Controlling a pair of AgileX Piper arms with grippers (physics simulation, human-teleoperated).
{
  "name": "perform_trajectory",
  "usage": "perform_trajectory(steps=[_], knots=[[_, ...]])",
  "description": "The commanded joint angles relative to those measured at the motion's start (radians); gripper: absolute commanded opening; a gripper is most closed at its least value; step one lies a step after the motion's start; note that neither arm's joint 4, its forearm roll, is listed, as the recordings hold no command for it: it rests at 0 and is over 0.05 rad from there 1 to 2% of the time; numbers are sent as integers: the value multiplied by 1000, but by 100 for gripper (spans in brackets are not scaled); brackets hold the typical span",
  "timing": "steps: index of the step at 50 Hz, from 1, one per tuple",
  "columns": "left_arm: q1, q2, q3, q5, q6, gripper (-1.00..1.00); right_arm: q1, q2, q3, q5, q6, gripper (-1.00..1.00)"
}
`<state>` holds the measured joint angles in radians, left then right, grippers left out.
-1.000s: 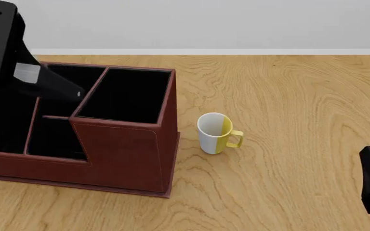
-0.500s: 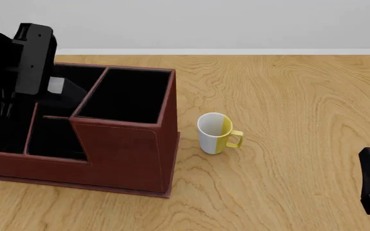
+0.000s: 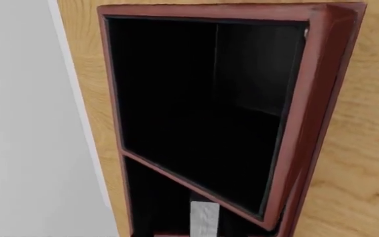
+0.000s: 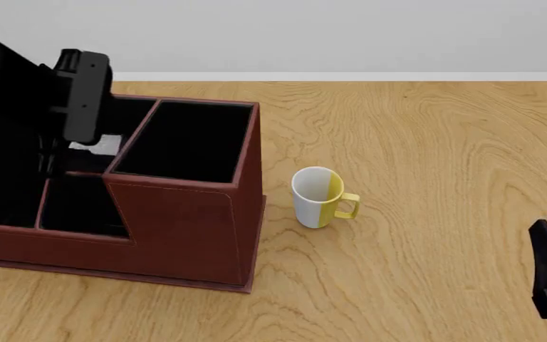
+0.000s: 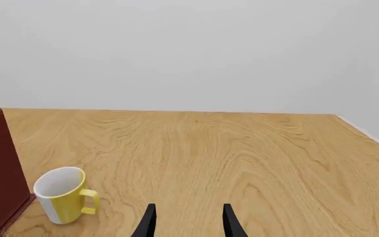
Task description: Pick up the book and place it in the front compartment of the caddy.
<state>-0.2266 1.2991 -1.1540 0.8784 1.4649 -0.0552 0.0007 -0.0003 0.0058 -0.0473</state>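
Standing at the tabletop's nine o'clock side, the caddy is a red-brown, leather-look box with stitched edges, upright sides and matte black compartments. The left hand, a boxy black assembly, hangs over the caddy's rear left part; its fingers are lost against the dark interior, so whether it is released or clenched cannot be told. A pale grey-white patch with black beside it — the book's page edge — shows just beside that hand, inside the caddy behind the divider; the left wrist view shows the same pale strip low in a narrow compartment. A glossy cylindrical mug, half white and half yellow with a yellow handle, stands near the caddy, at its three o'clock. The right hand — two slim black fingers parted, grasping nothing — sits over bare wood grain at five o'clock.
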Motion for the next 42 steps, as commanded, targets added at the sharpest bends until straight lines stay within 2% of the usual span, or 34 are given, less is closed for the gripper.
perform_trajectory(steps=[1,27,29,30,33,35,40,42], knots=[[13,37,-5,-41,10,100,0,0,0,3,-1,100],[2,17,-37,-24,-4,100,4,0,0,1,4,100],[-20,-2,-52,-6,-18,100,5,0,0,1,3,100],[-55,-22,-93,32,-58,100,6,0,0,2,4,100],[-75,-54,-99,61,-61,100,9,0,0,1,4,100],[-124,-102,-124,106,-88,100,11,0,0,0,5,100],[-156,-199,-121,177,-77,100,13,0,0,-1,6,100],[-155,-262,-104,218,-51,100,15,0,0,-2,7,100]])
